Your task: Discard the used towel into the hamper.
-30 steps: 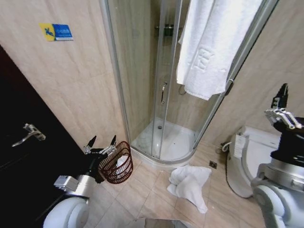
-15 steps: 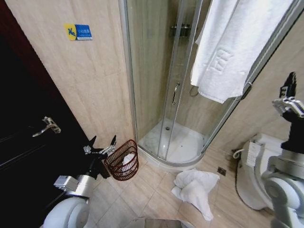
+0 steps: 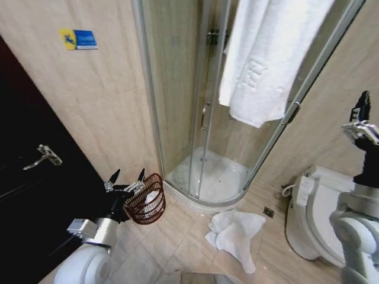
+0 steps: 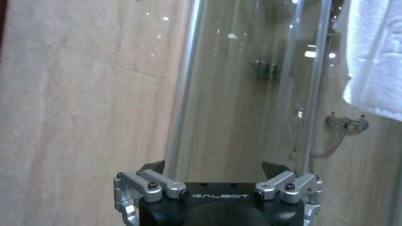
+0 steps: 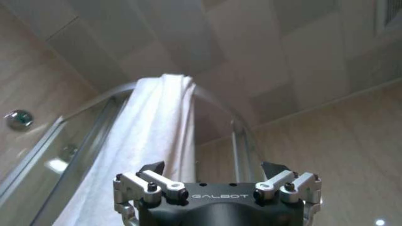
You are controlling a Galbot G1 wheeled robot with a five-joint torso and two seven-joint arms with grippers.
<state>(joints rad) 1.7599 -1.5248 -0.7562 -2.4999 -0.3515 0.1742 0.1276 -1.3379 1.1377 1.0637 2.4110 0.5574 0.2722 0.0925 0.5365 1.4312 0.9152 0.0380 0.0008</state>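
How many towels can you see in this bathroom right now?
2 for certain: one towel hangs over the shower rail, one lies crumpled on the floor. Something white in the hamper may be a third.

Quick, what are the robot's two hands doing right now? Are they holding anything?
Left gripper: open, holding nothing, raised near the hamper.
Right gripper: open, holding nothing, raised up beside the toilet.

The used towel (image 3: 235, 235) is white and lies crumpled on the floor tiles. The hamper (image 3: 146, 201), a dark reddish-brown open-weave basket, stands well apart by the wall.
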